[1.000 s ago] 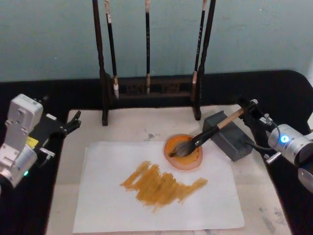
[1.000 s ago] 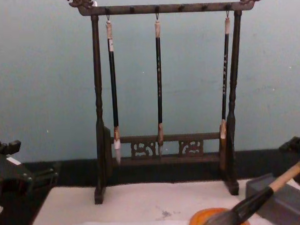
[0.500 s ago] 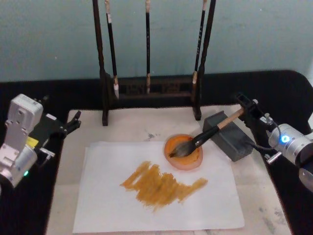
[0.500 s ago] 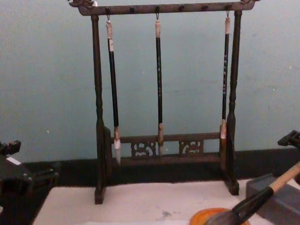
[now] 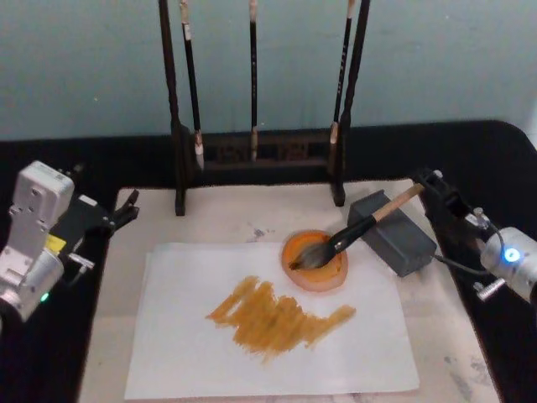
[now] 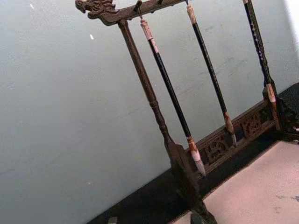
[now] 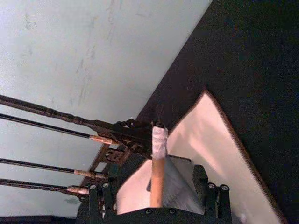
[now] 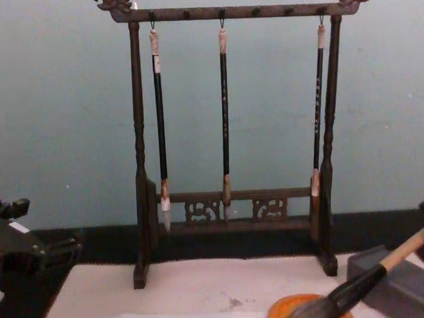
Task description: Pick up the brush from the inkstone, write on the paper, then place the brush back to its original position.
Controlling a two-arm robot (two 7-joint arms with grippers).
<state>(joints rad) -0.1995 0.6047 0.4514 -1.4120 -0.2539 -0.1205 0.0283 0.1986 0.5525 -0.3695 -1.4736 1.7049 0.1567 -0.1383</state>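
Right wrist view: jaws parted, brush [image 7: 157,175] between.

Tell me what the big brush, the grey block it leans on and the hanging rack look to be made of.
The brush: tan handle, likely wood or bamboo, matte; black lower section; grey-white hair bristles resting in the orange dish. The grey block: matte and flat-faced, maybe stone or plastic; hard to tell. The rack: dark carved wood, judging by turned posts and fretwork.
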